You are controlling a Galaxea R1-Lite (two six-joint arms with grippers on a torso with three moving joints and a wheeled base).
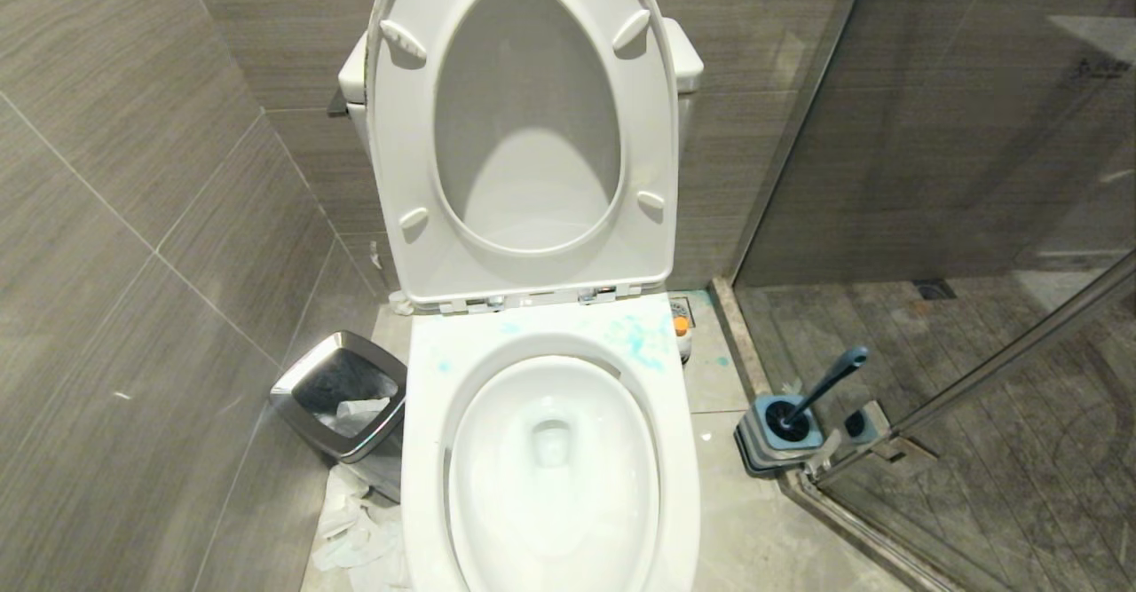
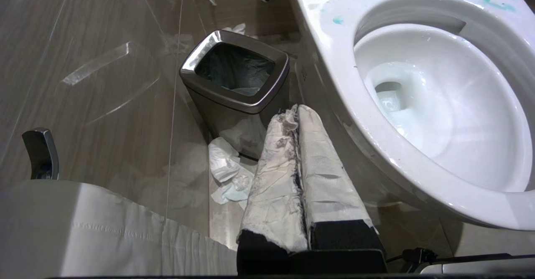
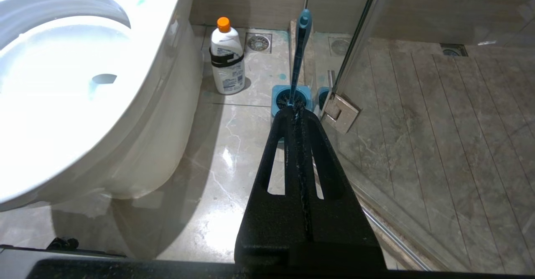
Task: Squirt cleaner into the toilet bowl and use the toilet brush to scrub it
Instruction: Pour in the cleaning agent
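Item: cleaner (image 3: 227, 57), standing on floor right of toilet bowl (image 1: 552, 459); likely light, smooth, squeezable, best gripped mid-body. Toilet brush (image 1: 821, 388) sitting in holder (image 1: 785, 437), far right; handle stiff. Left gripper (image 2: 297, 113), right gripper (image 3: 296, 111): jaws together, holding nothing

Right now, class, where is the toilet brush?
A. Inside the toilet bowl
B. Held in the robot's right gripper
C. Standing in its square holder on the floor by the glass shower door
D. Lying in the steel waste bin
C: the toilet brush stands with its head down in the square holder on the floor by the glass door, while the right gripper is shut on nothing and the toilet bowl holds no brush.
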